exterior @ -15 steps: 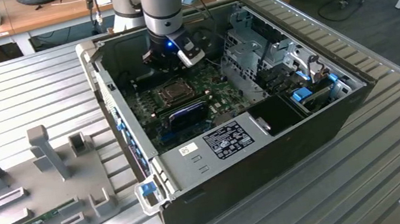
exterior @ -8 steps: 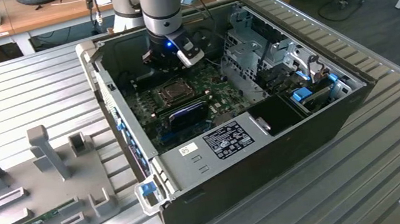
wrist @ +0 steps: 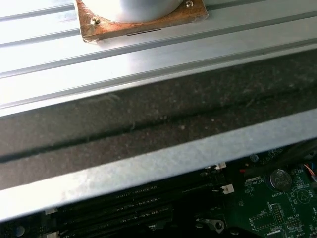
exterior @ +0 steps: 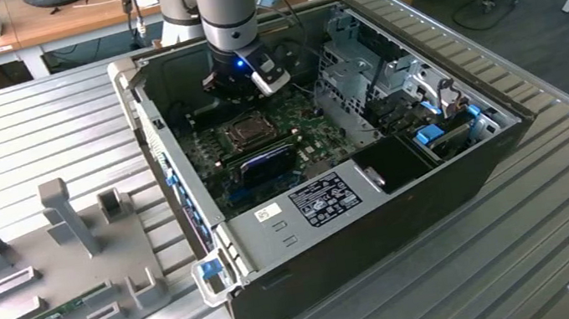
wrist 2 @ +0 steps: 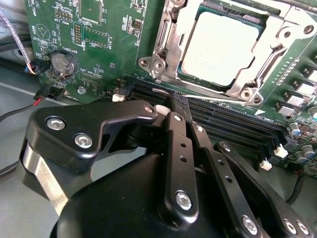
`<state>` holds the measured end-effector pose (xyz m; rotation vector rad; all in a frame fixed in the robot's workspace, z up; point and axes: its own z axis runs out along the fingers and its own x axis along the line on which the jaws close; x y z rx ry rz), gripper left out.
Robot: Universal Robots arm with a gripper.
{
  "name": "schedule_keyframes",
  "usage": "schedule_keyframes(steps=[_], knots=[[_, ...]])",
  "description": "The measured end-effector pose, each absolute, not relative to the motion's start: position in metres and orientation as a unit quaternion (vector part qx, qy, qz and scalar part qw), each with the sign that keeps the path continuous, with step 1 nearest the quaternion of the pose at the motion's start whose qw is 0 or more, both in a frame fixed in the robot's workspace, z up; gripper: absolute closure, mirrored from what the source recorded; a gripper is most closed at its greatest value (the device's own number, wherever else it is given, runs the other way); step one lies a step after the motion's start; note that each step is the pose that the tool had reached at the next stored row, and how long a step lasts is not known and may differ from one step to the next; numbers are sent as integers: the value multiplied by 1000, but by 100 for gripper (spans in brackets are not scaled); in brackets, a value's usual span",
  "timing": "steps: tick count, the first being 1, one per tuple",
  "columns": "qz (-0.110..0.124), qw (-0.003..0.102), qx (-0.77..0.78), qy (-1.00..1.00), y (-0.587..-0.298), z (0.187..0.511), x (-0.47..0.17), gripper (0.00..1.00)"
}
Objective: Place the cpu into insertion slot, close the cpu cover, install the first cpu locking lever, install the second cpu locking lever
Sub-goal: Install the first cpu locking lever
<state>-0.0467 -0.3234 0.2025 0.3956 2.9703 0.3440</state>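
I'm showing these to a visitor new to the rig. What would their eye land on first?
First, the open computer case on the slatted metal table, with the arm's claw down inside it near the insertion slot. In the second wrist view, the pale square cpu stands out, framed by the shiny cpu cover, with the black claw looming close in front of it.

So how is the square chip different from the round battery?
The cpu is square; the battery is round. The cpu is bigger than the battery. The cpu sits inside the shiny cpu cover; the battery sits apart, outside it. Both are flat and silvery.
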Motion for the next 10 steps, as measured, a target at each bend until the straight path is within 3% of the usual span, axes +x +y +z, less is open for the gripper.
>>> schedule_keyframes(steps=[10], knots=[[114, 69, 130, 983, -323, 202, -49, 90]])
